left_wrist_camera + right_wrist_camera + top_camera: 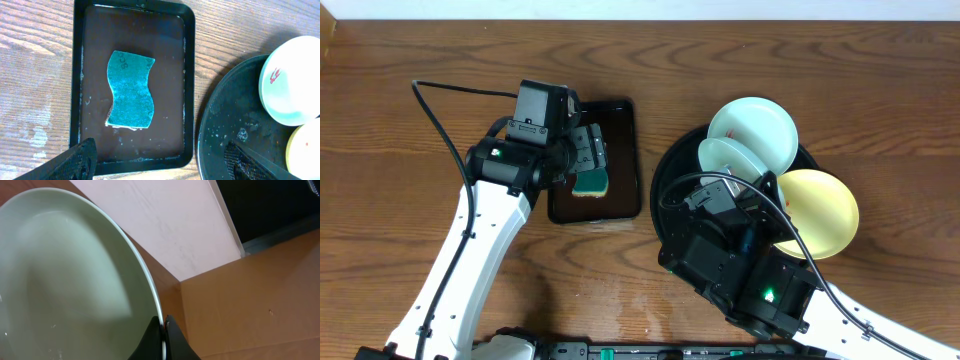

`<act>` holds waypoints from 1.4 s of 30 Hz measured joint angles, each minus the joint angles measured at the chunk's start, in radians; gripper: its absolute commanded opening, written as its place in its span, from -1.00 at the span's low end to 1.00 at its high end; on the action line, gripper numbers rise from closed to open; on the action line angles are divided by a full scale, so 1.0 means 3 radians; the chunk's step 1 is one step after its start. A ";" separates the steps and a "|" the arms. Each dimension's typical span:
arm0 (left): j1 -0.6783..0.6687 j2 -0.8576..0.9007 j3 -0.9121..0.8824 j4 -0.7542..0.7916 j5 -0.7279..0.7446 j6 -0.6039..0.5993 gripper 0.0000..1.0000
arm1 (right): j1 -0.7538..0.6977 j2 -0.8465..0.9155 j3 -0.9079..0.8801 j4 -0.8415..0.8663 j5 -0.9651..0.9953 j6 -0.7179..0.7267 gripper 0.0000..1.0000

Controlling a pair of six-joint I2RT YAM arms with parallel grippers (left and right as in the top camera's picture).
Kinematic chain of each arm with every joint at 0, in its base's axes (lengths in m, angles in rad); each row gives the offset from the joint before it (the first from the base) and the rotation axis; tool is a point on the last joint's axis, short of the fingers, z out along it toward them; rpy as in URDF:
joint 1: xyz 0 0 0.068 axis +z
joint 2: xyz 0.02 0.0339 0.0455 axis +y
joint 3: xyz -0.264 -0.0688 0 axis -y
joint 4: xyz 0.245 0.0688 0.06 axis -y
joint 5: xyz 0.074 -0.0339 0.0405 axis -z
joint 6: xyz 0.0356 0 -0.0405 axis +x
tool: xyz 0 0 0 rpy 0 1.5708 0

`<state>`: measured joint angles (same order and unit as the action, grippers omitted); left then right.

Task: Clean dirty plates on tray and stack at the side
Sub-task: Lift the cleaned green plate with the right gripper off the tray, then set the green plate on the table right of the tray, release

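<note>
Scene: two robot arms work at a brown wooden surface (420, 50).
Right fingers (162, 332): pressed together on the rim of a pale plate (725, 158). They hold it raised and tilted on edge over the round tray (660, 190).
Other plates: a second pale plate (760, 125) with a small red smear and a yellow plate (820, 215) rest at the far and right parts of the round tray. No plate sits on the bare surface yet.
Left fingers (592, 160): spread wide apart, holding nothing, hovering over the small tray (75, 75).
Sponge (129, 90): teal, wavy-edged, lying flat in the small tray.
Key relation: the sponge lies just ahead of the left fingers and within their spread. Its long axis points away from them, across the line joining the two tips, so closing would likely pinch its narrow width.
Nearer arm: the left is right above the sponge. The right is well apart, busy with its plate.
Likely step: the right arm carrying the held plate to the bare surface right of the round tray.
</note>
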<state>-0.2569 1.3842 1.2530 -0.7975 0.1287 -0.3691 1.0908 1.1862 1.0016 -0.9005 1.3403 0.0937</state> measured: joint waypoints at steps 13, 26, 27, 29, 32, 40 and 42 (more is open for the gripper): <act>0.0000 0.0000 0.0000 0.0000 0.0000 0.0001 0.65 | -0.0086 0.0000 0.0000 0.0064 -0.0094 0.0136 -0.98; 0.0000 0.0000 0.0000 -0.0009 0.0000 0.0000 0.64 | -0.2655 -0.0056 0.0004 0.0168 -0.2833 0.0783 -0.98; 0.0000 0.0000 0.0000 -0.0009 0.0000 0.0000 0.65 | -0.3031 -0.0088 0.0004 0.0221 -0.3192 0.0801 -0.98; 0.0000 0.0000 0.0000 -0.0006 0.0000 0.0000 0.65 | -0.3408 -0.0113 0.0004 0.0295 -0.3595 0.0815 -0.98; 0.0000 0.0000 0.0000 -0.0008 0.0000 0.0001 0.64 | -0.4200 -0.0112 0.0009 0.0470 -0.4105 0.0876 -0.98; 0.0000 0.0001 0.0000 -0.0009 0.0000 0.0000 0.64 | -0.5653 0.0308 0.0018 0.0918 -0.4506 0.1177 -0.98; 0.0000 0.0001 0.0000 -0.0009 0.0000 0.0001 0.64 | -0.5868 0.0528 0.0018 0.0964 -0.4534 0.1225 -0.98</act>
<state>-0.2569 1.3846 1.2530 -0.8001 0.1287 -0.3687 -0.6697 1.3445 1.0069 -0.6113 -0.0200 0.4610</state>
